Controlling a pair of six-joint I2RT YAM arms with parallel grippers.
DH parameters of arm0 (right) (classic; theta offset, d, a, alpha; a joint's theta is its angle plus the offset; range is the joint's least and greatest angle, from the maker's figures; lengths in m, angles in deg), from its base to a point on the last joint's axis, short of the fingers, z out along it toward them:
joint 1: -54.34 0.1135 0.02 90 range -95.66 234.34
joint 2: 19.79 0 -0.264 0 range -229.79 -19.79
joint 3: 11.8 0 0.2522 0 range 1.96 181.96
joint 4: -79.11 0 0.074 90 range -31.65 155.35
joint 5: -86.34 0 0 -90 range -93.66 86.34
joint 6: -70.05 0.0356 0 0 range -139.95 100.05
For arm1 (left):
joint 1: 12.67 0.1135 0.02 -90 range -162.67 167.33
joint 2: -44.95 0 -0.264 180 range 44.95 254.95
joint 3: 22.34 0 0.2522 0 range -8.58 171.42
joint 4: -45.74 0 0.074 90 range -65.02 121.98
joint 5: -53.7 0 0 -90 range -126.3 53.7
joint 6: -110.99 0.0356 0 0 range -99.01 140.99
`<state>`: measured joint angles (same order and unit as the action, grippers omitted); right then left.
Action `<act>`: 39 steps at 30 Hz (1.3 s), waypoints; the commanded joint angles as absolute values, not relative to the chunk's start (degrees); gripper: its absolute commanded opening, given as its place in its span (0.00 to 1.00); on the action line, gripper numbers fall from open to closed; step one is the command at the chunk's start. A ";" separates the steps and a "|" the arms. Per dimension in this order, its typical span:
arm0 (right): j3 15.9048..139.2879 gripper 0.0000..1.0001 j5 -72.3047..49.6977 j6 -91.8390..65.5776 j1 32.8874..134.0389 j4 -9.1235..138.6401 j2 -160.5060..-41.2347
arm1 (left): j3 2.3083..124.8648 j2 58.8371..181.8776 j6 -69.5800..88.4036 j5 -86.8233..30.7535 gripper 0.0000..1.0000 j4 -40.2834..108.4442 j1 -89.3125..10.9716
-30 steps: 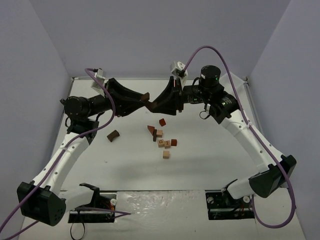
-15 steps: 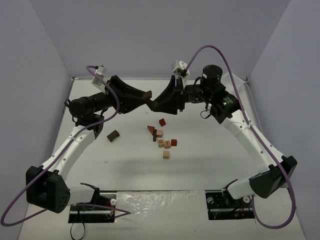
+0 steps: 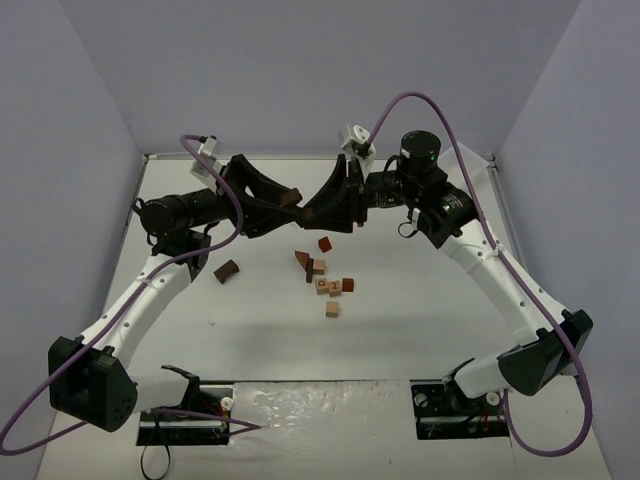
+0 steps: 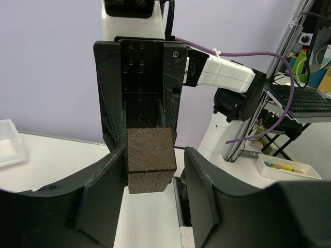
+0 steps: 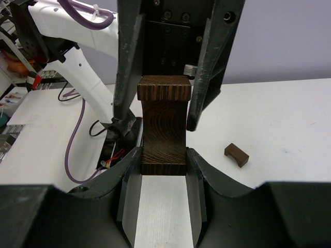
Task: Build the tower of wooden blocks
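Left arm (image 3: 150, 290) has shifted slightly rightward since a second ago; the left tool (image 4: 154, 160) stands parted around a dark wood block (image 5: 164, 129), a gap on one side, above the white desk (image 3: 420, 330). The right tool (image 5: 164, 163) clamps that block. Below lie other blocks (image 3: 322, 285), a loose cluster. Lilac walls (image 3: 300, 70) surround; only the left wrist view shows a keyboard (image 4: 302, 98).

The top external camera looks steeply down from above and behind onto the whole white tabletop (image 3: 400, 320). Each wrist camera sits close behind its own black fingers (image 4: 101, 191) (image 5: 129, 188), looking almost level along them at the opposite white arm (image 4: 222, 75). All three views share the long dark brown wooden block (image 3: 291, 197) (image 4: 150, 160) (image 5: 164, 129) in the middle.
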<state>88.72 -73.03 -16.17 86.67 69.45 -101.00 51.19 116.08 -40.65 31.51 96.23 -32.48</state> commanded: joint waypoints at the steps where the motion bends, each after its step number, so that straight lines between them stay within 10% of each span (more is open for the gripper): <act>1: 91.72 0.00 -74.52 -16.67 86.96 73.97 -100.65 | 53.18 114.30 -38.46 32.63 0.31 97.76 -32.53; 4: 91.31 0.00 -73.96 -16.82 86.82 73.88 -100.47 | 53.42 114.21 -37.22 32.54 0.05 96.03 -32.53; 7: 90.70 0.06 -73.31 -16.87 86.73 73.84 -100.39 | 53.72 114.08 -36.04 32.38 0.00 94.53 -32.53; 10: 89.73 0.51 -72.20 -16.87 86.39 73.84 -100.10 | 53.94 114.00 -34.22 32.56 0.00 91.68 -32.37; 15: 86.60 0.82 -69.72 -15.92 84.15 73.69 -98.62 | 55.80 111.76 -21.39 32.92 0.00 72.72 -31.19; 23: 73.71 0.92 -58.67 -10.80 76.61 73.44 -91.68 | 59.15 111.62 -0.59 27.76 0.00 42.43 -24.45; 39: 56.39 0.97 -39.82 -8.65 69.34 66.68 -79.74 | 80.97 132.57 34.85 -17.90 0.00 -10.20 -26.72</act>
<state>56.68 -44.17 -8.20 69.68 66.12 -83.45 77.01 127.63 26.74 -3.54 -0.69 -25.19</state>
